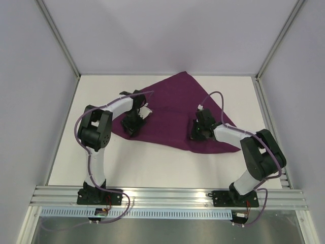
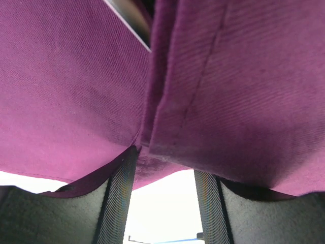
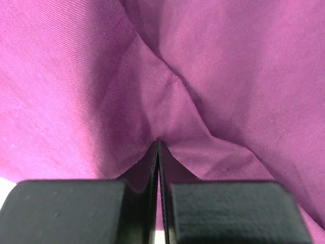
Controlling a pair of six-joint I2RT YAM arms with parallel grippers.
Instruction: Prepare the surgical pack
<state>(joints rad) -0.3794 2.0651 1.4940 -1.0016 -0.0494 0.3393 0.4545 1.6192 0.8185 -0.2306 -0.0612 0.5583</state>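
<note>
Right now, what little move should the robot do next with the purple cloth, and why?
Probably lift the right gripper a little: its jaws are shut on a pinch of the purple cloth, which lies spread on the table.

The purple cloth (image 1: 172, 109) is lying folded into a rough, wrinkled triangle. One ridge of fabric is bunching into the closed jaws of the right gripper (image 3: 158, 147). A hemmed fold is draping across the parted jaws of the left gripper (image 2: 165, 165).

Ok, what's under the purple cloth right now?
Only white table shows around the purple cloth. A pale hard edge peeks from a fold in the left wrist view; anything else beneath is covered.
</note>
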